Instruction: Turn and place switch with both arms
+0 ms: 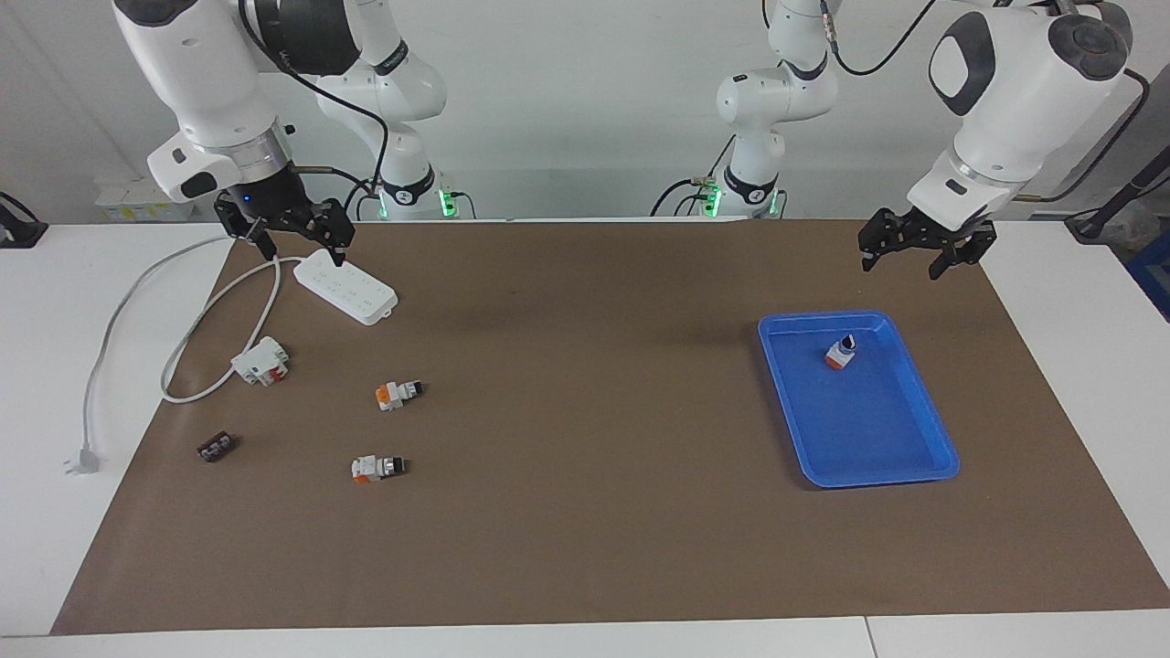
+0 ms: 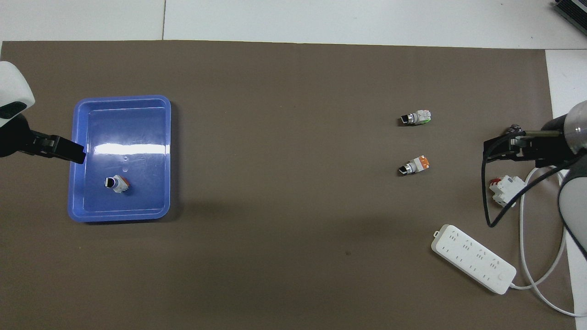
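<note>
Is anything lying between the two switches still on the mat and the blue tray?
Nothing visible does. The two white, orange-ended switches lie on bare brown mat, with open mat up to the blue plastic tray, which already holds one switch.

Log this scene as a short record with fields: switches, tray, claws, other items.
switch in tray: one, in the blue tray, at the end nearer the robots
switches on mat: two, toward the right arm's end
left claw: open, empty, raised near the tray
right claw: open, empty, raised near the white-and-red block
other: white-and-red block, dark block
</note>
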Action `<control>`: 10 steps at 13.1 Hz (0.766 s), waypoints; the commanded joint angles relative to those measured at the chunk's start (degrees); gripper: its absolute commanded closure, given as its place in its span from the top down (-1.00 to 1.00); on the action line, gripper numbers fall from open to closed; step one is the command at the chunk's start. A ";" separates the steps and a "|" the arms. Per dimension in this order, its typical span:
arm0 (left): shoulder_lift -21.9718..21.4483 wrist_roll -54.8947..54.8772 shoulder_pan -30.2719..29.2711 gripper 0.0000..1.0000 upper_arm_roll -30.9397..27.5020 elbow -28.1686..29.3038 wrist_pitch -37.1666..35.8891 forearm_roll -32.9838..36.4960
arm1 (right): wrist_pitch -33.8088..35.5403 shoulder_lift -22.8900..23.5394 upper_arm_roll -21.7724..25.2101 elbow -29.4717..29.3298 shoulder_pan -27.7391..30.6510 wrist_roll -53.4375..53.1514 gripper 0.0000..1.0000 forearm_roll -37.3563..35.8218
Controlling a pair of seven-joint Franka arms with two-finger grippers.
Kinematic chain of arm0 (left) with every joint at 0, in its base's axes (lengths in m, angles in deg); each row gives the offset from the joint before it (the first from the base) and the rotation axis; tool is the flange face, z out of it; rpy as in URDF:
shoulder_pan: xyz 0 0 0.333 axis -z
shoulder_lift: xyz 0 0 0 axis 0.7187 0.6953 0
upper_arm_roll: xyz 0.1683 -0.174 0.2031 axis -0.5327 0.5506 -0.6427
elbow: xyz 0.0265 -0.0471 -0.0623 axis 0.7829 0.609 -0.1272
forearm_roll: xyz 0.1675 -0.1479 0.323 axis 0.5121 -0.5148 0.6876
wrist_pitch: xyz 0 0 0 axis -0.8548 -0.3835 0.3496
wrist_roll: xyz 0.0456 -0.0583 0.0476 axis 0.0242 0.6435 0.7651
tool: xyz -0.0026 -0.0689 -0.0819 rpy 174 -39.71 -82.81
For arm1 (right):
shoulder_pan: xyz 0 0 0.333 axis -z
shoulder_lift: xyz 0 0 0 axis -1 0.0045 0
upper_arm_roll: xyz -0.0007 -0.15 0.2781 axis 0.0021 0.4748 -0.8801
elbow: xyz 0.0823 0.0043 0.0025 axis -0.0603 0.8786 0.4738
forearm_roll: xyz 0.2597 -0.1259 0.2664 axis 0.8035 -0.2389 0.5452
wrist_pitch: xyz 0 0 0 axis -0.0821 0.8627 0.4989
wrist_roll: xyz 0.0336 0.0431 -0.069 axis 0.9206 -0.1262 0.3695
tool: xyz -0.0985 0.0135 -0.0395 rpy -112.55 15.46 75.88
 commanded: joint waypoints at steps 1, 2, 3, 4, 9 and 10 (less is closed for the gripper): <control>0.23 0.90 6.02 1.00 -5.52 -1.80 -1.55 -0.73 | 0.30 -0.70 -0.27 1.00 0.61 1.69 1.00 0.70; 0.58 0.90 9.01 1.00 -8.60 -2.94 -2.25 -0.81 | 0.30 -0.61 -0.19 0.91 0.69 1.61 1.00 0.70; 0.76 0.90 10.26 1.00 -10.11 -3.73 -2.78 -1.08 | 0.22 -0.61 -0.18 0.91 0.69 1.61 1.00 0.61; 0.85 0.90 10.10 1.00 -10.12 -4.00 -2.70 -1.60 | 0.30 -0.61 -0.18 0.91 0.69 1.52 1.00 0.70; 0.15 0.99 9.92 1.00 -10.03 -3.13 -2.18 -1.34 | -0.05 -0.61 -0.19 0.91 0.52 1.52 1.00 0.61; -0.03 0.99 10.36 1.00 -10.03 -2.52 -2.00 -1.34 | -0.40 -0.61 -0.18 0.91 0.60 1.26 1.00 0.70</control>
